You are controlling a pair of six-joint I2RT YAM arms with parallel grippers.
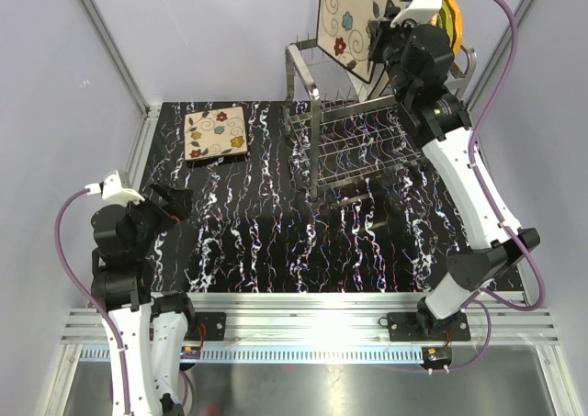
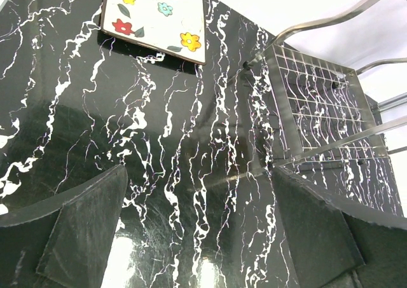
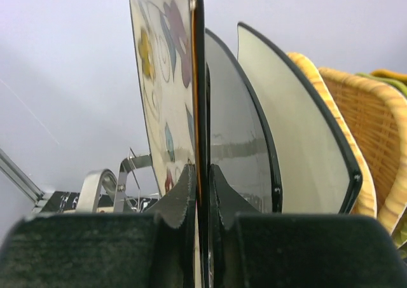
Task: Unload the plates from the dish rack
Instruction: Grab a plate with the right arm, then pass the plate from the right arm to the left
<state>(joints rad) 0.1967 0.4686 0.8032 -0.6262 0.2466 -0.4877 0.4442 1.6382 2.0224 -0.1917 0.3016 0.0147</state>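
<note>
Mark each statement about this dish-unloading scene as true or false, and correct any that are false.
1. The right gripper is shut on the rim of a flowered plate. True.
2. The left gripper holds a plate. False: it is open and empty, above the table.
3. A second flowered plate lies flat on the table. True.
4. No other plates stand beside the held one. False: a cream plate and a woven plate stand on edge next to it.
5. The dish rack is made of wood. False: it is silver metal wire.
</note>
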